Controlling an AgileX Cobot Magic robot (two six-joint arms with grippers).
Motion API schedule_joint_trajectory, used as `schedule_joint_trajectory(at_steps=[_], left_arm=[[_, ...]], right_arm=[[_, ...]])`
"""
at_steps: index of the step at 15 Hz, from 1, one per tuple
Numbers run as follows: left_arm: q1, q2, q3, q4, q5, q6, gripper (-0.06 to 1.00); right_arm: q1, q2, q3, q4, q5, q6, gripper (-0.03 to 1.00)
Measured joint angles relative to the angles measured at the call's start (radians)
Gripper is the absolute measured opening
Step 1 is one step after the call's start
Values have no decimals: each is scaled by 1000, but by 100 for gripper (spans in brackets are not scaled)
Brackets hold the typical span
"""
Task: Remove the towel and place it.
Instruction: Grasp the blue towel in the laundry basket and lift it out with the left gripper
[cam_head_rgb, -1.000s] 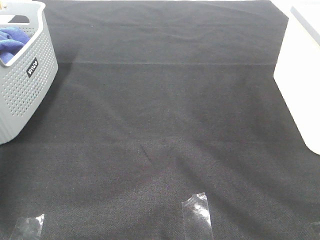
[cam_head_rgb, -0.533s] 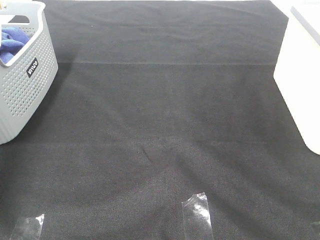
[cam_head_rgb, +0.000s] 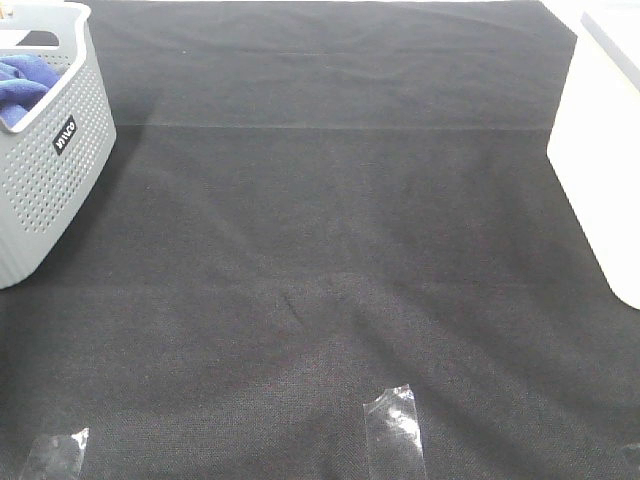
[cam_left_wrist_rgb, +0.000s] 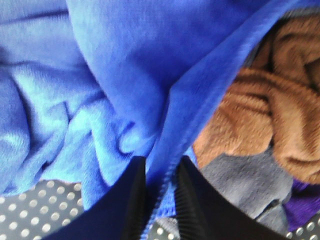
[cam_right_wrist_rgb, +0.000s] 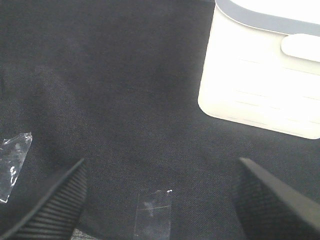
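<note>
My left gripper down inside basket at far left corner, jaws pinched tight on fold of towel. Towel bunched in basket, touching brown cloth and grey cloth. My right gripper hangs over tablecloth, jaws spread wide, holding nothing, bin at right edge near. Versus half second ago: towel folds shifted slightly; all else unchanged.

even soft light, left wrist blurred

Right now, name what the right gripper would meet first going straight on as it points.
Probably the black tablecloth, beside the clear tape strip; nothing else lies before the right gripper.
</note>
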Motion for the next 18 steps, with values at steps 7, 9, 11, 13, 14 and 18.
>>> schedule_joint_trajectory(at_steps=[7, 9, 11, 13, 14, 18], left_arm=[[0, -32, -19, 37, -9, -94, 0], [0, -102, -41, 36, 3, -125, 0], [-4, -197, -43, 11, 7, -147, 0], [-24, -285, -43, -14, 8, -154, 0], [-37, -322, -43, -15, 9, -154, 0], [-116, -486, -43, -16, 10, -173, 0]], right_arm=[[0, 0, 0, 0, 0, 0, 76], [0, 0, 0, 0, 0, 0, 76], [0, 0, 0, 0, 0, 0, 76], [0, 0, 0, 0, 0, 0, 76], [0, 0, 0, 0, 0, 0, 76], [0, 0, 0, 0, 0, 0, 76]])
